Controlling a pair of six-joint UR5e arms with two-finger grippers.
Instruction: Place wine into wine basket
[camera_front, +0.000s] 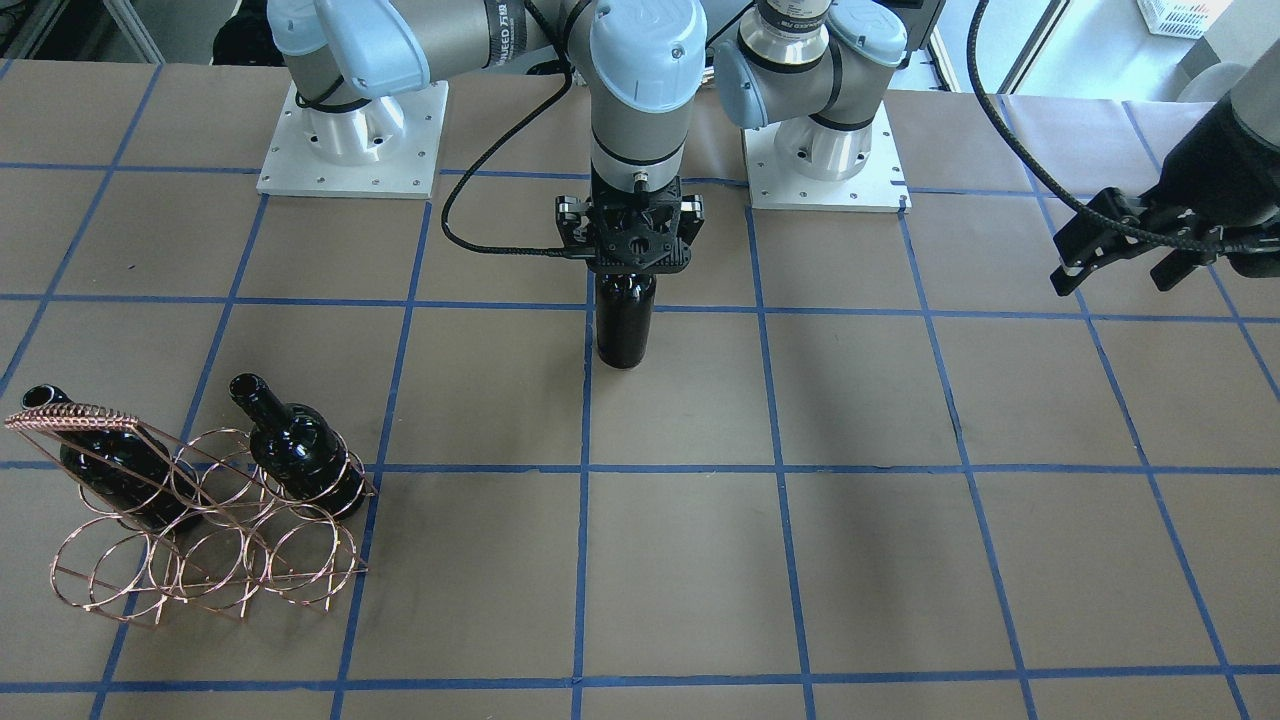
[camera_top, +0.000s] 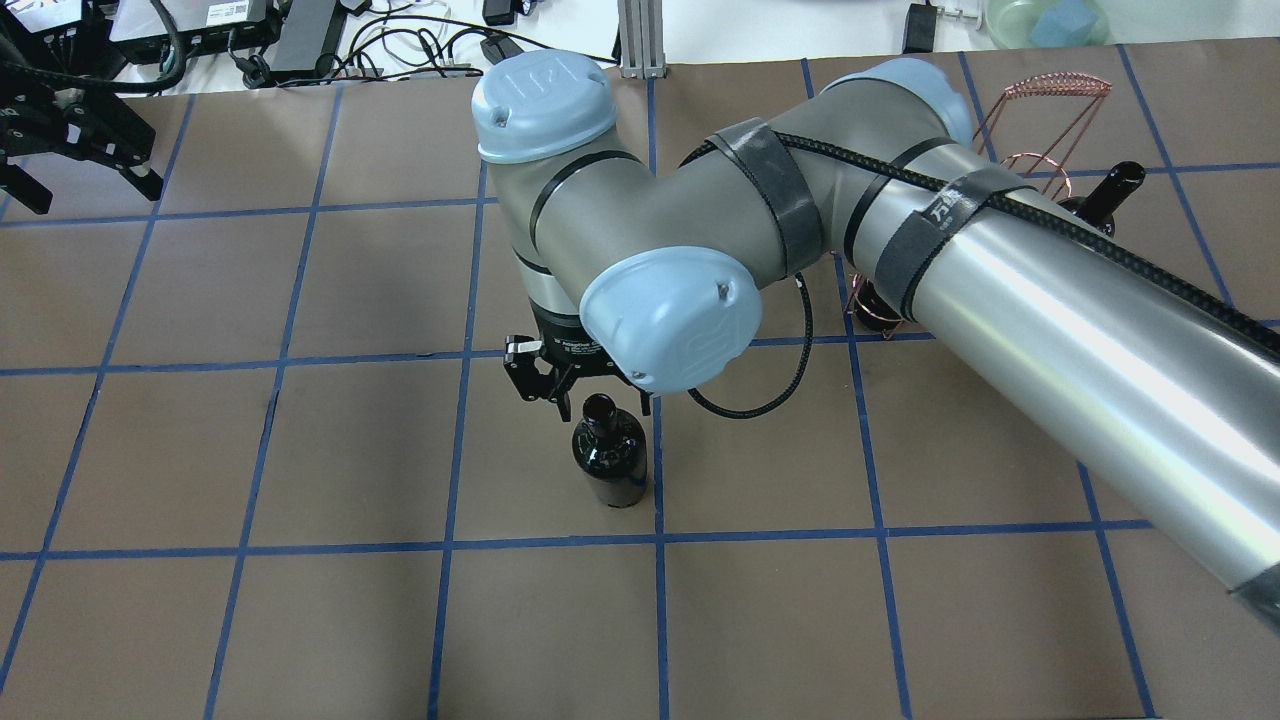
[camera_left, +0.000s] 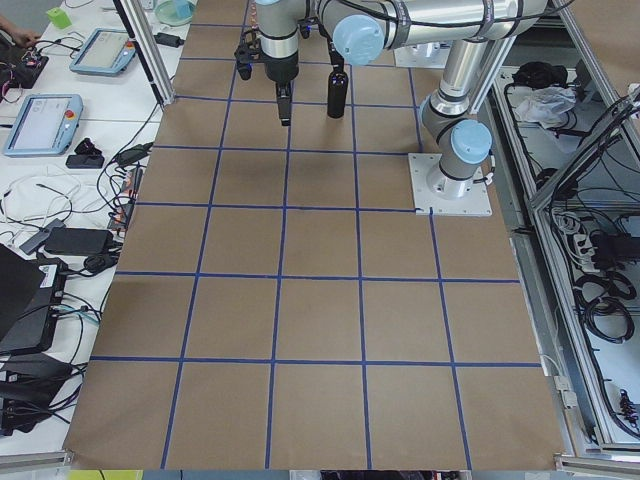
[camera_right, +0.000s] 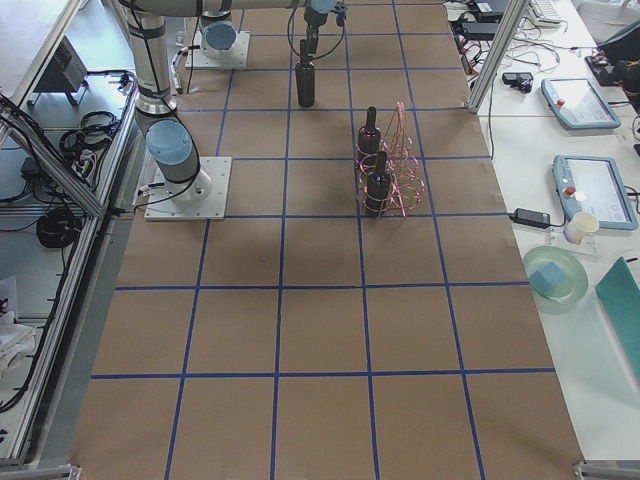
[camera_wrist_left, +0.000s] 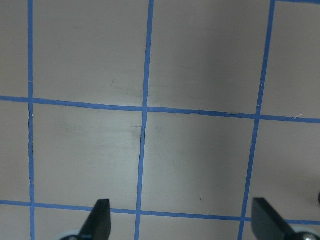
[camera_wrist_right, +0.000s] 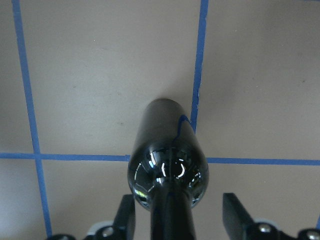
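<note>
Vertically wine (camera_front: 625, 330) stands, neck up; right jaws wide astride neck; left jaws wide.

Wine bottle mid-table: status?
Right gripper open around neck of the wine, standing upright. Left gripper open, empty. Wine basket holds two other bottles.

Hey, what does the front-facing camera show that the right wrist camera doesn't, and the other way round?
Only the front-facing view shows the wine basket, with one racked bottle and a second racked bottle in its rings, and the left gripper open far off to the side. Only the right wrist view shows the fingers spread wider than the neck between them, so the jaws are open, not clamped. Both show the wine bottle standing upright on the table directly under the right gripper.
</note>
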